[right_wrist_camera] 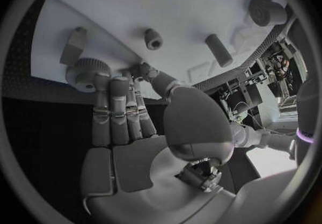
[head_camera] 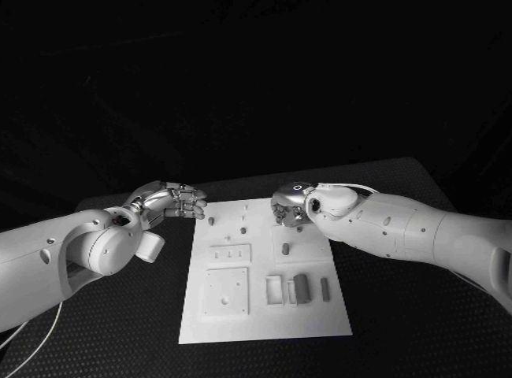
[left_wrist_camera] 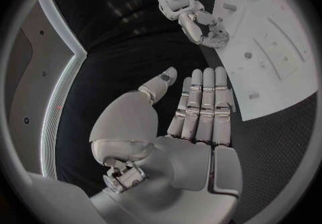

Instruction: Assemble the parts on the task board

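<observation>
The white task board (head_camera: 261,315) lies mid-table, with small grey parts on it, such as a peg (head_camera: 286,249) and a block (head_camera: 302,288). My right hand (head_camera: 292,202) hangs over the board's far end. In the right wrist view its fingertips (right_wrist_camera: 110,81) lie against a toothed grey wheel (right_wrist_camera: 83,71) on the board, thumb tip close to them, nothing clasped. Beyond the wheel stand a short peg (right_wrist_camera: 74,44), a small cylinder (right_wrist_camera: 153,38) and a longer one (right_wrist_camera: 218,49). My left hand (head_camera: 171,202) hovers off the board's far left corner, fingers (left_wrist_camera: 201,100) straight, thumb spread, holding nothing.
The black table (head_camera: 120,331) surrounds the board. Two recessed square plates (head_camera: 227,290) and a thin bar (head_camera: 324,288) occupy the board's near half. In the left wrist view the right hand (left_wrist_camera: 201,22) sits at the board's edge (left_wrist_camera: 268,47).
</observation>
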Motion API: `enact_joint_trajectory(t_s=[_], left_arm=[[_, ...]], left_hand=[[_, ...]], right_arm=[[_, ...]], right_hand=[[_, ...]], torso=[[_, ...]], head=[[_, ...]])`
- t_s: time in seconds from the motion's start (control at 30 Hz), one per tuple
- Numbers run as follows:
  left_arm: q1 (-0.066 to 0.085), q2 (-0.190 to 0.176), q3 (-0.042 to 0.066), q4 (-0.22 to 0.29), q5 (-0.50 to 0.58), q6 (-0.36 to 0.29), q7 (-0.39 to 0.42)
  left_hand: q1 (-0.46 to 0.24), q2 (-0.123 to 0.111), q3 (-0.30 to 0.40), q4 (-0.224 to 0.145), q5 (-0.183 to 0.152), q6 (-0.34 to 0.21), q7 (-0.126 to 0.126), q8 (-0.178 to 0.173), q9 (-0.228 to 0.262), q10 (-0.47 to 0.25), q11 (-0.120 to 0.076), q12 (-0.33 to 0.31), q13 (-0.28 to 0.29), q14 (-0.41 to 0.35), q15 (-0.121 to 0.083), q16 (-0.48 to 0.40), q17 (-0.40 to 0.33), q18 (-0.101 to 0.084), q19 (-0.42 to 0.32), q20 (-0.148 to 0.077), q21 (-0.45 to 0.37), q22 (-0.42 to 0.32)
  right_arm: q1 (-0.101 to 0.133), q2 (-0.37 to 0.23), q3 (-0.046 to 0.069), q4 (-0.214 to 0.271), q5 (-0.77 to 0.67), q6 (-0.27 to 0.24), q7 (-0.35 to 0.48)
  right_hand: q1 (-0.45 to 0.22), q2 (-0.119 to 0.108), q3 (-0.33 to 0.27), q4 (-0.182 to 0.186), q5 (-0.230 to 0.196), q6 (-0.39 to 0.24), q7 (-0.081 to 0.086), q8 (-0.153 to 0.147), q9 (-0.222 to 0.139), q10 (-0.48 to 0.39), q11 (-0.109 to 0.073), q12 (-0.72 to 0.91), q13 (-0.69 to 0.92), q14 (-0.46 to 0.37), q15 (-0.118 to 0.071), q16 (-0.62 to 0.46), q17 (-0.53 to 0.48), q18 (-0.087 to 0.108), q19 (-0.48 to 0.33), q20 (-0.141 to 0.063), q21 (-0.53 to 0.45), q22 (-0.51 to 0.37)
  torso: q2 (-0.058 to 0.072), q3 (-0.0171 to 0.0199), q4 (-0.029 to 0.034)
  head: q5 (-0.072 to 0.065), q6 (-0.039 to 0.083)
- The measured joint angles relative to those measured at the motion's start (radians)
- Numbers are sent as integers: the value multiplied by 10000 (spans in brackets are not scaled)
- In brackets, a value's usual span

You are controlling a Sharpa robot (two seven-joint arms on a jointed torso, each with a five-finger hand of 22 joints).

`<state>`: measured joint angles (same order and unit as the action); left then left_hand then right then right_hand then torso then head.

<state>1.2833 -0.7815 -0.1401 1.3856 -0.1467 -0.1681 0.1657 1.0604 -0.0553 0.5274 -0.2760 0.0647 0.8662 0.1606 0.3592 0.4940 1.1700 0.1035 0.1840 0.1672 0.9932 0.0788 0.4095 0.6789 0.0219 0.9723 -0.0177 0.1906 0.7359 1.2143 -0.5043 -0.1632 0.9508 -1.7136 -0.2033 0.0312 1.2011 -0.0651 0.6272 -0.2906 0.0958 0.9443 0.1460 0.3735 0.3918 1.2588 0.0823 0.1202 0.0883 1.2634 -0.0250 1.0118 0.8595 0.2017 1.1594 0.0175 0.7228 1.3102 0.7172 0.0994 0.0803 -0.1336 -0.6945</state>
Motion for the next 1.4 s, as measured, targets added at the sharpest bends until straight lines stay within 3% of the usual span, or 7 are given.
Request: enact_joint_trajectory(t_s=[0.2, 0.57, 0.83, 1.1, 1.4], left_arm=[[0, 6, 0, -11, 0, 1, -2], [0, -4, 0, -23, -1, 2, -4], [2, -4, 0, -48, -1, 2, -4], [2, 38, 1, -96, -1, 2, -4], [21, 16, 1, -89, -2, -1, -4]], left_hand=[[0, 0, 0, 0, 0, 0, 0, 0, 0, 0, 0, -38, -1, 0, 0, 0, 0, 0, 0, 0, 0, 10], [0, 0, 0, 0, 0, 0, 0, 0, 0, 0, 0, -38, 8, 0, 0, 0, 20, -1, 0, 0, 0, 9], [0, 0, 0, 0, -38, 0, 0, 0, 0, 34, 34, -38, 7, 0, 0, 0, 31, -2, 0, 0, 0, 18], [0, 0, 0, 0, -38, 0, 0, 0, 0, 35, 35, -38, 10, 0, 0, -39, 39, -2, 0, 0, 0, 17], [0, 0, 0, 0, -37, 0, 0, 0, 0, 35, 35, -74, 14, 0, 0, -39, 47, -3, 0, 0, -40, 26]], right_arm=[[-15, 3, -11, 67, -43, -207, -92], [-51, 6, -21, 276, -18, -579, -410], [-56, 368, 154, 227, 62, -1099, -855], [1, 910, 253, -124, 93, -1448, -1065], [107, 1682, 265, -966, 126, -1628, -1128]], right_hand=[[-157, 117, 366, -27, -58, 305, -191, 173, 85, 322, -151, 218, 1, 1, -177, 316, 101, -20, 34, -107, 465, -2], [-313, 112, 479, -20, -30, 423, -202, 252, 85, 553, -235, 272, 0, 0, -249, 490, 123, -23, -20, -162, 749, -7], [-313, 112, 480, -19, -30, 426, -208, 301, 85, 606, -287, 287, 1, 37, -286, 567, 132, -31, 2, -215, 841, -8], [-313, 111, 509, -47, -35, 426, -209, 301, 85, 604, -289, 287, 1, 37, -285, 602, 132, -32, 1, -215, 885, -9], [-311, 110, 509, -46, -66, 426, -211, 300, 85, 602, -292, 285, 1, 37, -281, 602, 131, -33, -1, -214, 885, -10]], torso=[[12, 1, -1], [30, 5, -9], [40, 12, -22], [50, 12, -20], [60, 6, -8]], head=[[-2, 25], [42, 95], [85, 165], [107, 244], [144, 295]])
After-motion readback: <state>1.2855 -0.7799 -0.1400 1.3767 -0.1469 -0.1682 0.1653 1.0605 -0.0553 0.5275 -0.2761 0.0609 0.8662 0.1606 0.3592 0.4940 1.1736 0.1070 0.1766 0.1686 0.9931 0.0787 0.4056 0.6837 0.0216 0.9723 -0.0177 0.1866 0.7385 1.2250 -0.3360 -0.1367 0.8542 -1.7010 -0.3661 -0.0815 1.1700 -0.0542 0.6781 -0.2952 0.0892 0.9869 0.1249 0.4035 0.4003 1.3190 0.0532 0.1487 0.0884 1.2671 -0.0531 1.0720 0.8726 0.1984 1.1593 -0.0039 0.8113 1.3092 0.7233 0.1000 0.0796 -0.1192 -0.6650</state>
